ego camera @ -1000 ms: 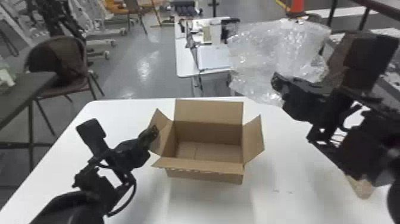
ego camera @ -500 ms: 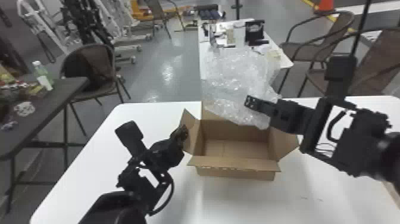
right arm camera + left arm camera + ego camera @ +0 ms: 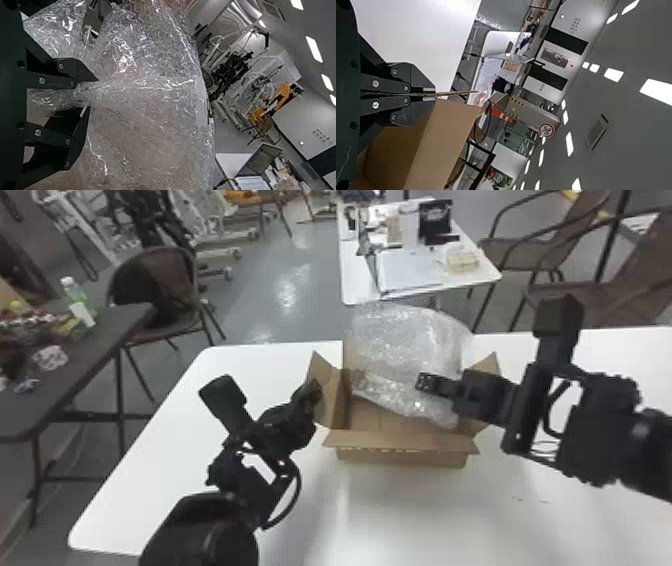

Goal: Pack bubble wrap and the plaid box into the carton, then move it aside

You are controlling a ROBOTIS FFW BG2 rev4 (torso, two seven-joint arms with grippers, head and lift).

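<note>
Bubble wrap (image 3: 407,340) has swung left since the earlier frame, from right of the carton (image 3: 400,458) to above its opening, so packing looks close. Pinched in the right gripper (image 3: 425,382), it needs lowering. The left gripper (image 3: 314,389) clamps the carton's left flap (image 3: 330,405), near the white table's (image 3: 380,515) far edge.

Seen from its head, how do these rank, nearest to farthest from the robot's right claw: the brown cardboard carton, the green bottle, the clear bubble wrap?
1. Clear bubble wrap: gripped in the right claw.
2. Brown cardboard carton: open beneath the wrap, on the white table.
3. Green bottle: away on the robot's left, on the dark table.
</note>
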